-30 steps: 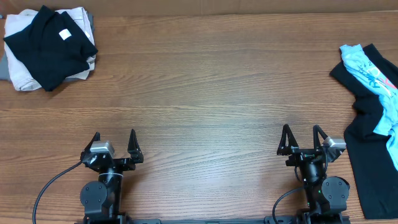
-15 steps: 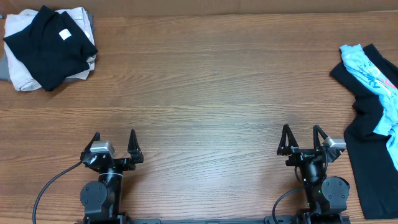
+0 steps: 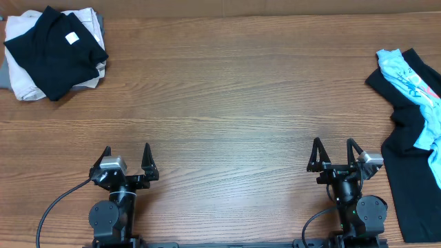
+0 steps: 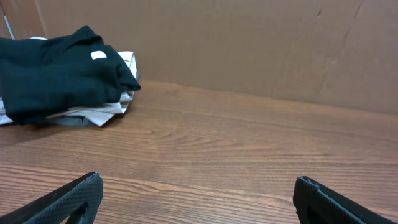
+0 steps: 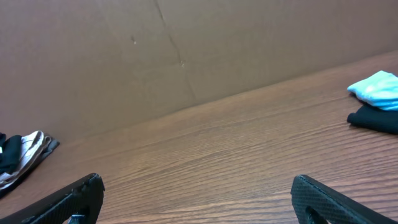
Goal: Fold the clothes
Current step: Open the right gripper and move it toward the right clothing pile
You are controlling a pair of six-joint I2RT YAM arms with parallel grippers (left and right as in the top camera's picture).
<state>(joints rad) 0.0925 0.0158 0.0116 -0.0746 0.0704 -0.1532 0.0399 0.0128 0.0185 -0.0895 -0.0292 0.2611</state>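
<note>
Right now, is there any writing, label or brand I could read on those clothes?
Nothing here is legible.
Light blue T-shirt: printed marks, too blurred to read.
White tag on the black garment: too small to show any text.

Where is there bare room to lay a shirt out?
Bare: the table middle, from the black-and-beige pile at left to the light blue T-shirt on black garments at right, ahead of the left gripper and right gripper. Crowded: both ends.

No visible chg vs sec ago, overhead view: nothing moved, nothing shifted.
</note>
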